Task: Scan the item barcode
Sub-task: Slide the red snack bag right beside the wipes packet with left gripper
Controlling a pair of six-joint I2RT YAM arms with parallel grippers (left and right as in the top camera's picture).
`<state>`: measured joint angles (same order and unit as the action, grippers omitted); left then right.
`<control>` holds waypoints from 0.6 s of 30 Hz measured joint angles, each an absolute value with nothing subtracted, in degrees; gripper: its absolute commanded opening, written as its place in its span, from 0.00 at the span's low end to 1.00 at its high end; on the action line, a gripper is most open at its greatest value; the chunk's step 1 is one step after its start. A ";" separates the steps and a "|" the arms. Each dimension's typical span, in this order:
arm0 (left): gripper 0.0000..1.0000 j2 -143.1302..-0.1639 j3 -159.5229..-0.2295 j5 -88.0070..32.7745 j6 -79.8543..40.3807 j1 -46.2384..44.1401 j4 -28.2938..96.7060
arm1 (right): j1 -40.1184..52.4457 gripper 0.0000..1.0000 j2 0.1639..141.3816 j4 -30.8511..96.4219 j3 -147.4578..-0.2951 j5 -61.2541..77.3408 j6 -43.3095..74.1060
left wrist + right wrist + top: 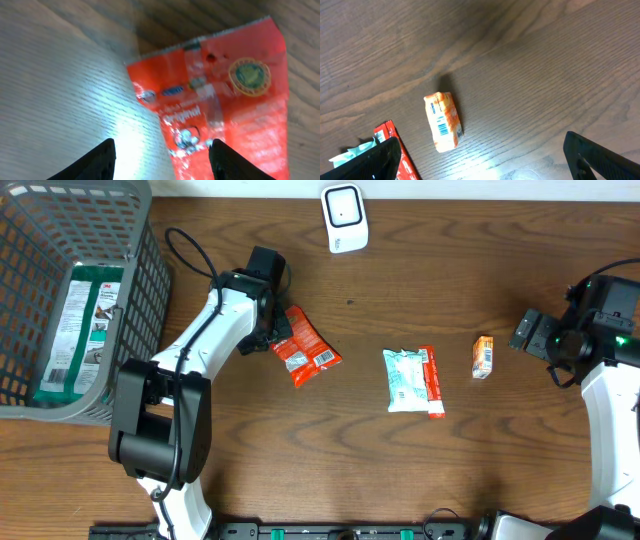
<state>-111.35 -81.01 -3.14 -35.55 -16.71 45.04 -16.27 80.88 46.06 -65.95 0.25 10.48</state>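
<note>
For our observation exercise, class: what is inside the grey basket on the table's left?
One green-and-white packet lies flat in the grey basket. Anything beneath the packet is covered; its print is too small to read.

The pouch (225, 100) is showing red with a gold-green seal (249, 75); the box (443, 121) is showing orange; the table (545, 60), brown grain.

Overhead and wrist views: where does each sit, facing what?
Overhead: above the wooden table, looking straight down; left arm, right arm show.
Left wrist: faces down at the red foil snack packet; left gripper at bottom.
Right wrist: faces down at the small orange carton; right gripper at bottom.
Shared: overhead sees both items.
</note>
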 measured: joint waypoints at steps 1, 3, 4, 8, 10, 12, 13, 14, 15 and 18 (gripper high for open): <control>0.61 -111.35 -80.99 -3.84 -36.14 -16.71 44.97 | -16.27 0.99 80.88 46.06 -65.95 0.25 10.48; 0.62 -111.35 -80.58 -5.13 -37.41 -16.71 44.16 | -16.27 0.99 80.88 46.06 -65.95 0.25 10.48; 0.61 -111.35 -80.09 -5.69 -37.82 -16.71 43.29 | -16.27 0.99 80.88 46.06 -65.95 0.25 10.48; 0.61 -111.35 -76.86 -6.81 -39.27 -16.71 38.98 | -16.27 0.99 80.88 46.04 -65.95 0.25 10.48; 0.61 -111.35 -74.85 -7.75 -39.66 -16.71 35.94 | -16.27 0.99 80.88 46.06 -65.95 0.25 10.48; 0.61 -111.35 -73.28 -8.69 -40.10 -16.71 33.82 | -16.27 0.99 80.88 46.06 -65.95 0.25 10.48; 0.60 -111.35 -72.73 -8.93 -40.29 -16.71 33.08 | -16.27 0.99 80.88 46.04 -65.95 0.25 10.48; 0.57 -111.35 -72.55 -9.15 -40.32 -16.71 32.93 | -16.27 0.99 80.88 46.06 -65.95 0.25 10.48; 0.53 -111.35 -72.49 -9.28 -40.49 -16.71 32.84 | -16.27 0.99 80.88 46.04 -65.95 0.25 10.48; 0.50 -111.35 -72.44 -9.82 -40.66 -16.80 32.56 | -16.27 0.99 80.88 46.06 -65.95 0.25 10.48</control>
